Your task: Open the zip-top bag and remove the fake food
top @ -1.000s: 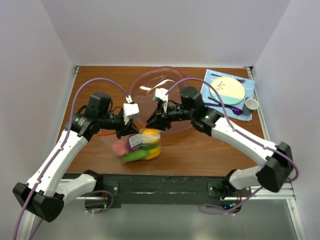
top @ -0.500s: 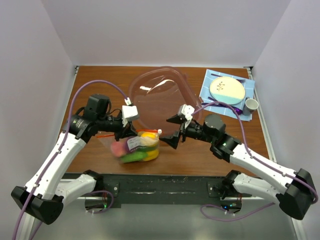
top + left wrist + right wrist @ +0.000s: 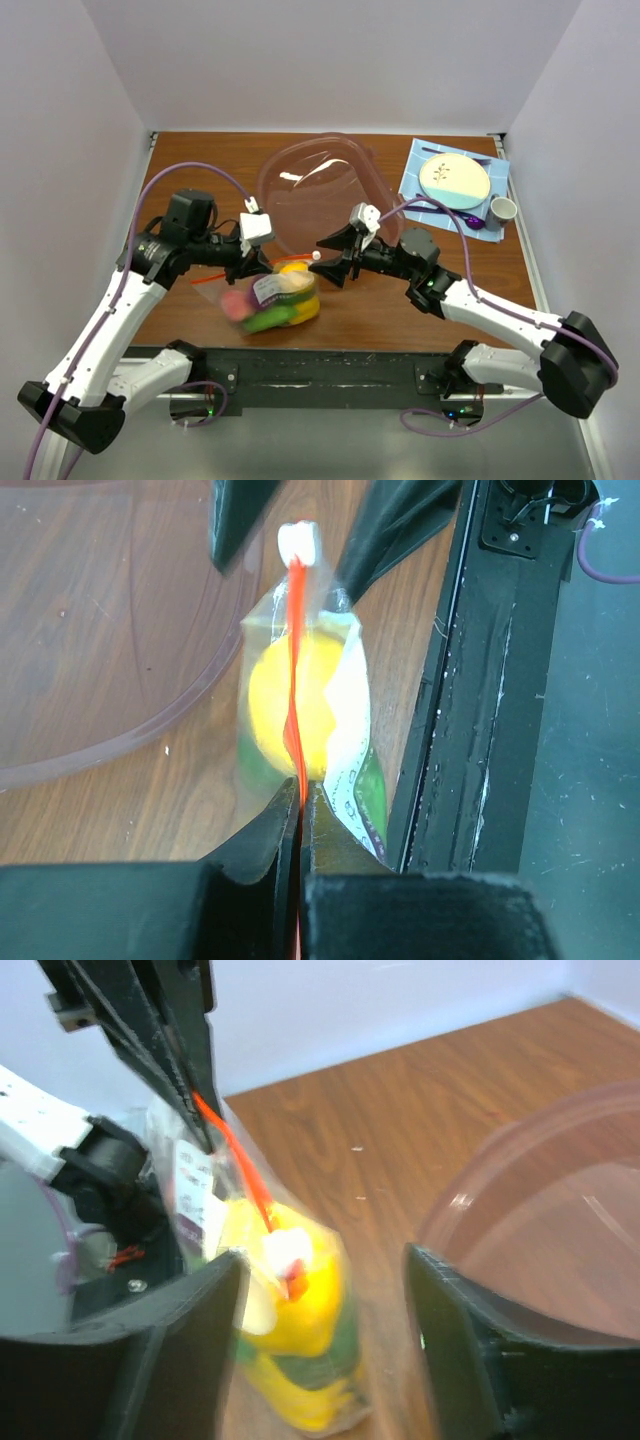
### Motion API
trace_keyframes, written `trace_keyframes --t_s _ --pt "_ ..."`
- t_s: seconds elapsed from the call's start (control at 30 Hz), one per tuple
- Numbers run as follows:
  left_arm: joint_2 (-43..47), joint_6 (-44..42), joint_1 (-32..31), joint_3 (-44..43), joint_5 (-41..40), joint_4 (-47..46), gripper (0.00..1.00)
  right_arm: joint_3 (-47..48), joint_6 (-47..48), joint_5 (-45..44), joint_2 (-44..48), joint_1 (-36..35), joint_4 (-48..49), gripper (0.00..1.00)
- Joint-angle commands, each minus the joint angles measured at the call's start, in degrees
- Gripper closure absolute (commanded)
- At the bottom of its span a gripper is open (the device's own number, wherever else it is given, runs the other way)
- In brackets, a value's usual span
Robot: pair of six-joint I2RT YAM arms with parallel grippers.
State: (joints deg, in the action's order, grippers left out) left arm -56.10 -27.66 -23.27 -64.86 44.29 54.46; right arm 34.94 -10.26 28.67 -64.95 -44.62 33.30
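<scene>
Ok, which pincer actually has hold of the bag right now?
The left pincer: it is shut on the orange-red zip strip of the zip-top bag. The right pincer is open, straddling the white slider.

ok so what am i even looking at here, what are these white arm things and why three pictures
Two robot arms, mounted on a dark metal beam along the front edge of a wooden table. The wide picture looks down from above; the other two come from a small camera on each wrist. The left arm's fingers are shut on the orange-red zip strip of a zip-top bag full of fake food. The right arm's fingers are open, one on each side of the strip's white slider. A clear bowl, a plate and a cup sit further back.
</scene>
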Motion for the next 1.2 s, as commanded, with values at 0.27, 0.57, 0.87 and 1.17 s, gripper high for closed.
trace_keyframes --t_s 0.27,0.57,0.87,1.17 --pt "2.04 -1.43 0.24 -2.55 3.69 0.39 0.84 6.80 -2.75 8.60 -5.63 0.41 5.64 0.77" --pt "-2.87 -0.82 -0.37 -7.37 6.50 0.12 0.26 11.20 -3.01 12.73 -5.89 0.41 1.51 0.78" --pt "-6.57 1.20 -2.48 -5.20 5.28 -4.53 0.38 10.59 -4.95 14.49 -6.16 0.41 1.69 0.78" --pt "-6.04 2.17 -3.89 -1.15 4.57 -5.41 0.44 11.11 -3.62 14.14 -6.33 0.41 0.36 0.78"
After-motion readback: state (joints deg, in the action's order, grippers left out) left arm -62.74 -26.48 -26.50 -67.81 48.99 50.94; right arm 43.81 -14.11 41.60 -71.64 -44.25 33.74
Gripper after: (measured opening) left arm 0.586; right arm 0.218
